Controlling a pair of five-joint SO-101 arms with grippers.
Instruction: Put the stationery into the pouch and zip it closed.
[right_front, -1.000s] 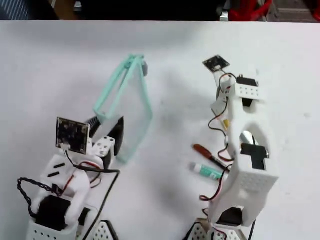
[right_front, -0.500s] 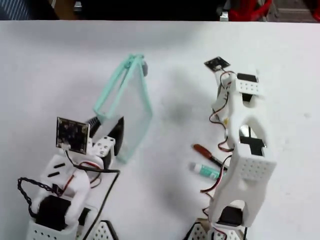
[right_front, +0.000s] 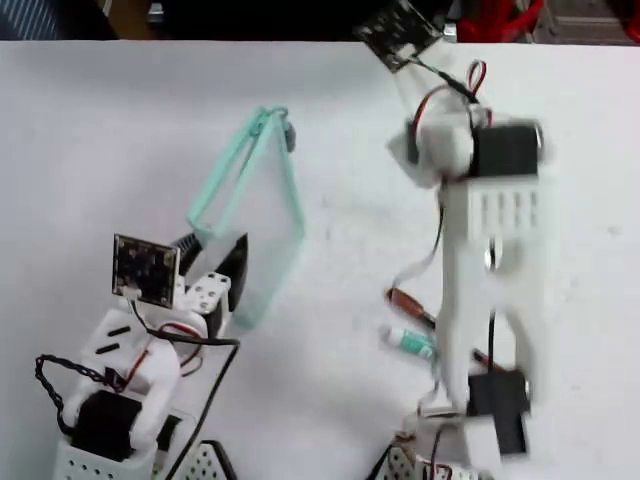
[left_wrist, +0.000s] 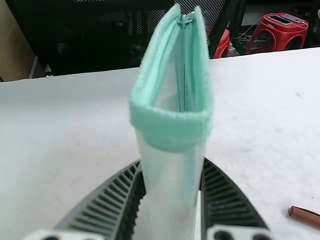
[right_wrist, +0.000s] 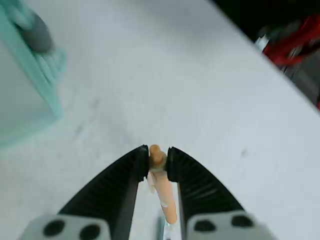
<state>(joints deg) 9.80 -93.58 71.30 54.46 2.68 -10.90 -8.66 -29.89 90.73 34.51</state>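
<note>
Two arms: side by side at a white table (right_front: 120, 120)
High view, pouch: clear pouch (right_front: 250, 215) with mint trim, stands on edge left of table centre, mouth gaping, grey zip pull (right_front: 289, 135) at its far end
High view, left pincer: left gripper (right_front: 218, 252) at the pouch's near end, one black finger on either side of it
High view, right arm: right arm (right_front: 490, 230) stretched out over the table to the right of the pouch, well apart from it
High view, loose stationery: brown pen (right_front: 410, 306) and glue stick (right_front: 408, 342) lie on the table near each other, partly under the right arm
Left wrist view, pincer: narrow, clamped on the pouch's near end; pouch upright between the jaws, top rim open
Left wrist view, pen: brown pen tip on the table, off to the side
Right wrist view, pincer: right gripper (right_wrist: 156, 150) closed narrow on an orange pen (right_wrist: 161, 190), pen end poking out at the fingertips, above the table
Right wrist view, pouch: corner and zip pull near, apart from the gripper
</note>
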